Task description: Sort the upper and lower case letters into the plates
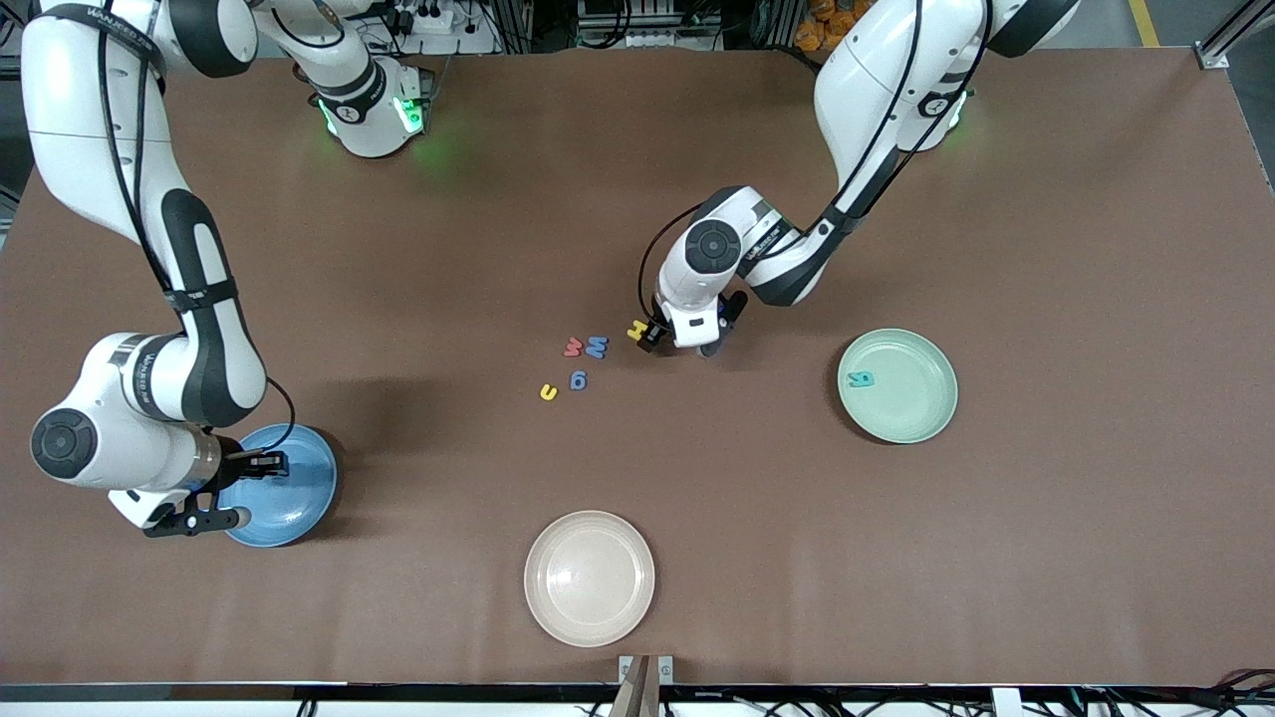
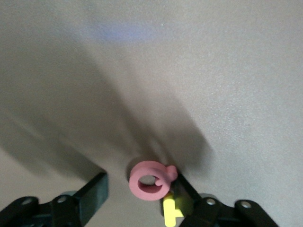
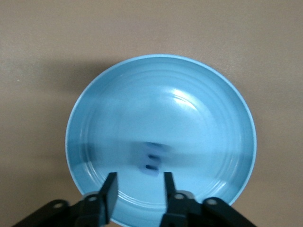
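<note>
Nearest, a cream plate [image 1: 589,578], bare. Blue plate [image 1: 299,503] toward the right arm's end: right gripper [image 3: 138,182] over it, fingers parted, holding nothing, a blurred blue letter [image 3: 151,161] below.

Green plate [image 1: 896,385] holds one teal letter [image 1: 860,378].

Four loose letters [image 1: 576,366] mid-bench.

Left gripper [image 2: 139,179] spread around a pink letter [image 2: 147,182], with a yellow letter [image 2: 171,210] touching one finger. Closing may pinch or shove both.

Count: eight letters, three plates.

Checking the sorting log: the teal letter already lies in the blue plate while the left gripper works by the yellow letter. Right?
Not quite. The teal letter lies in the pale green plate, as the front view shows, not the blue plate. The left gripper is indeed down by the yellow letter.
</note>
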{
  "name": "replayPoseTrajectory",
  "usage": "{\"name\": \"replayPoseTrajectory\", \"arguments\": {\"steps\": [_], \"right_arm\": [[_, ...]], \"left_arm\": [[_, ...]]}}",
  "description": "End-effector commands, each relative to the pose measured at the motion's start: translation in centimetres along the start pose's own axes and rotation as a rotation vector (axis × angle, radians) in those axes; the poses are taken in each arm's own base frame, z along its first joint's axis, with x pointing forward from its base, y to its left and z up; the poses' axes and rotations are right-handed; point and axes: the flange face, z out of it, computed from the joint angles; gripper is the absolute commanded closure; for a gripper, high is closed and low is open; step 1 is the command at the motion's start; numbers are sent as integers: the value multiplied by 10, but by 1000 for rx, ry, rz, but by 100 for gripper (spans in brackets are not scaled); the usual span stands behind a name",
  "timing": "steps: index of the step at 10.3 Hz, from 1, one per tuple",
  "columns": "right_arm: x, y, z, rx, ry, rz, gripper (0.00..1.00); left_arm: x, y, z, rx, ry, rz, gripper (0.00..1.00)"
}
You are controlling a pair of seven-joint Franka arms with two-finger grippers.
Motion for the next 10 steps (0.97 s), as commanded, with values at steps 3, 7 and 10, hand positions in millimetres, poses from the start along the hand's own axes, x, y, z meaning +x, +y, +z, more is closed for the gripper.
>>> {"name": "replayPoseTrajectory", "arguments": {"steps": [3, 7, 10], "right_arm": [[2, -22, -5, 14, -2, -26, 0], [8, -102, -9, 22, -1, -38, 0], [3, -202, -20, 17, -18, 65, 0]], "left_arm": [[3, -2, 9, -2, 25, -6, 62], [12, 11, -10, -3, 32, -7, 69], [26, 32, -51, 119, 67, 27, 69]]}}
